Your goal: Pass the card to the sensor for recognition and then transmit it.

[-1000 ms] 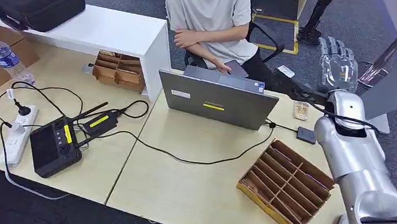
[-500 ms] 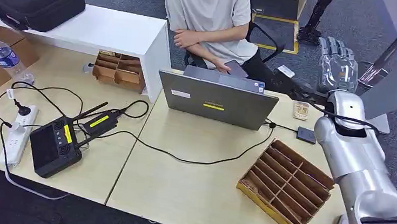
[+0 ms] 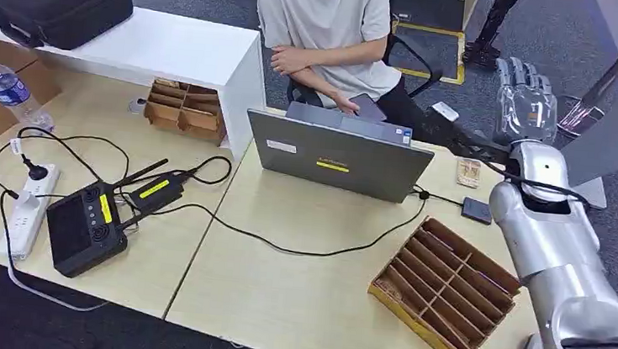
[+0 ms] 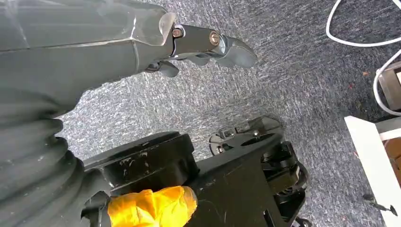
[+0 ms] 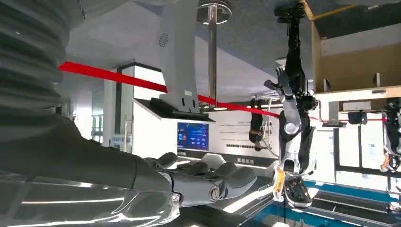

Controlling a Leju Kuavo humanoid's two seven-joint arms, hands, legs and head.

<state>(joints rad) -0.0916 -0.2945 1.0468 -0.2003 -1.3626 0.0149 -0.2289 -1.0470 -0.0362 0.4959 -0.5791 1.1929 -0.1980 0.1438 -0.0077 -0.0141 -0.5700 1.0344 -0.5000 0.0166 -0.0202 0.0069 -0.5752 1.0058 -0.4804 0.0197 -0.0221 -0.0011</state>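
head view shows the right hand [image 3: 526, 101] raised at the far right, past the table's far edge, fingers straight and side by side with nothing in them. right wrist view has the same hand [image 5: 208, 182] stretched out flat and empty against a bright hall. left wrist view shows the left hand [image 4: 208, 45] hanging over grey carpet, its fingers extended and holding nothing.

a small patterned card [image 3: 468, 171] lies flat on the light wooden table [image 3: 279, 290], at its far right edge, just right of the grey laptop [image 3: 338, 156]. near the card, slightly nearer and to the right, sits a small dark square sensor [image 3: 477, 209] with a black cable running to it. nearer still on the right stands a cardboard divider tray [image 3: 446, 286]. a person [image 3: 327, 24] in a pale shirt sits beyond the laptop, holding a dark phone. on the left side lie a black controller [image 3: 86, 227], a white power strip [image 3: 30, 209] and a water bottle [image 3: 7, 89].
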